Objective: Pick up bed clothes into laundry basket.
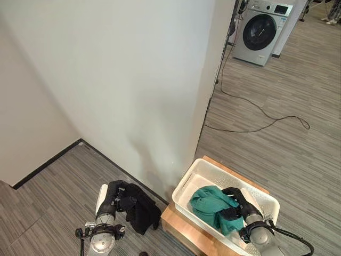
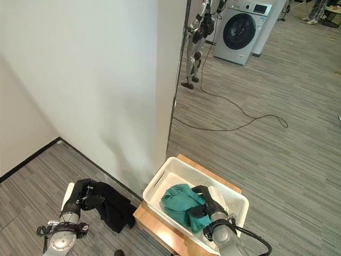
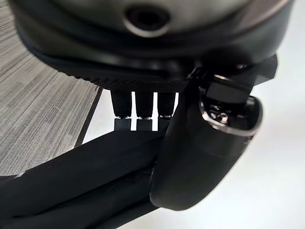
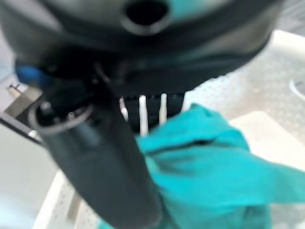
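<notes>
Fingers of the left hand (image 1: 118,196) curl round a black garment (image 1: 139,209) above grey wood-grain flooring (image 1: 48,202). The right hand (image 2: 209,203) releases teal cloth (image 2: 181,205) inside a white perforated plastic basket (image 2: 161,183) on a low wooden platform (image 2: 160,231); a washing machine (image 1: 261,31) stands far back.

No legible text, label, number or sign is showing in any view. The white front-loading washing machine (image 1: 261,31) with the dark round door is carrying a small control panel at its top, but any marks on it are appearing too small to be read. The white perforated plastic laundry basket (image 2: 160,184) and the light wooden platform (image 1: 178,226) beneath it are bearing no readable print.
</notes>
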You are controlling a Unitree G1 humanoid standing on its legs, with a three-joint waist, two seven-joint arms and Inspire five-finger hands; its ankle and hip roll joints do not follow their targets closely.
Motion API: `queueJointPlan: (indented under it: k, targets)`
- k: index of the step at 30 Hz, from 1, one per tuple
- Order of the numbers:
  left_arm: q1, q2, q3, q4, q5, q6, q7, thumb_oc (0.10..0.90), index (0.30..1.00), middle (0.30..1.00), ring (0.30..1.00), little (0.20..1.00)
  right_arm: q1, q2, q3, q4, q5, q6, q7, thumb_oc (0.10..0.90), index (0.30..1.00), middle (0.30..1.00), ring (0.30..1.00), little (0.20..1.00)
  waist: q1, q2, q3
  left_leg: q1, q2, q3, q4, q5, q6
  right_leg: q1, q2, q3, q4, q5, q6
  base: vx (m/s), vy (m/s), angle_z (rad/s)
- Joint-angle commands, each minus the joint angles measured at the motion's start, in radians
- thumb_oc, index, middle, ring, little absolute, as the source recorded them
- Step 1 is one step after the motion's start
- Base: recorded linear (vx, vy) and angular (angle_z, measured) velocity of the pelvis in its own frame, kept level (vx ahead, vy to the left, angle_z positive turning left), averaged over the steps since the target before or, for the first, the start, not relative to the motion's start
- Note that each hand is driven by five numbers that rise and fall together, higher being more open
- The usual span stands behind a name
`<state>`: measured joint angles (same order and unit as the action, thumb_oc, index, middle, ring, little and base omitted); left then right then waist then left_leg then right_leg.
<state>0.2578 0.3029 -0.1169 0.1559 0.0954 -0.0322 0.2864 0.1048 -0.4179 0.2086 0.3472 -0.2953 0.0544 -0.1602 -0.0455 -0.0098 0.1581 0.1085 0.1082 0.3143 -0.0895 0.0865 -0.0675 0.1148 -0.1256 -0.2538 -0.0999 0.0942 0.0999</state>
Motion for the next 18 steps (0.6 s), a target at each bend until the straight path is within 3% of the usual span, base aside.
queueJointPlan:
  k: [1, 9, 12, 15, 18]
  targets:
    - [-0.127, 0.044, 0.047, -0.078, -0.013, -0.091, 0.022, 0.4, 0.3, 0.3, 0.3, 0.3, -0.153, -0.02, -0.054, -0.069, 0.0, -0.05, -0.072, 0.8, 0.9, 0.9, 0.9, 0.9, 0.004, -0.019, 0.008, 0.014, 0.09, -0.012, 0.002, -0.073, -0.047, 0.081, -0.031, -0.025, 0.013, -0.172, 0.039, -0.05, -0.043, 0.06]
    - [-0.07, 0.039, 0.117, -0.08, -0.003, -0.083, 0.042, 0.4, 0.3, 0.3, 0.3, 0.3, -0.169, -0.104, -0.156, -0.309, -0.057, -0.058, -0.104, 0.8, 0.9, 0.9, 0.9, 0.9, 0.017, -0.002, 0.01, 0.003, 0.111, -0.032, 0.002, -0.039, -0.056, 0.077, 0.0, -0.022, 0.013, -0.2, 0.026, -0.08, -0.051, 0.09]
    - [-0.079, 0.045, 0.131, -0.084, 0.003, -0.083, 0.063, 0.4, 0.3, 0.3, 0.3, 0.3, -0.225, -0.165, -0.206, -0.38, -0.079, -0.058, -0.144, 0.8, 0.9, 0.9, 0.9, 0.9, 0.035, -0.004, 0.041, -0.039, 0.094, -0.071, 0.055, -0.029, -0.057, 0.066, 0.0, -0.013, 0.013, -0.197, 0.018, -0.21, -0.04, -0.08]
    - [-0.1, 0.05, 0.129, -0.085, -0.007, -0.092, 0.072, 0.4, 0.3, 0.3, 0.3, 0.3, -0.262, -0.216, -0.268, -0.447, -0.078, -0.065, -0.184, 0.8, 0.9, 0.9, 0.9, 0.9, 0.027, -0.043, 0.066, -0.094, 0.066, -0.1, 0.236, -0.139, -0.061, 0.03, -0.036, -0.029, 0.013, -0.164, 0.004, -0.35, -0.048, 0.0]
    - [-0.112, 0.054, 0.129, -0.09, -0.018, -0.097, 0.079, 0.4, 0.3, 0.3, 0.3, 0.3, -0.309, -0.263, -0.31, -0.499, -0.065, -0.073, -0.21, 0.8, 0.9, 0.9, 0.9, 0.9, 0.009, -0.067, 0.053, -0.052, 0.047, -0.164, 0.447, -0.23, -0.069, -0.005, -0.049, -0.035, 0.013, -0.124, -0.009, -0.32, 0.032, -0.09]
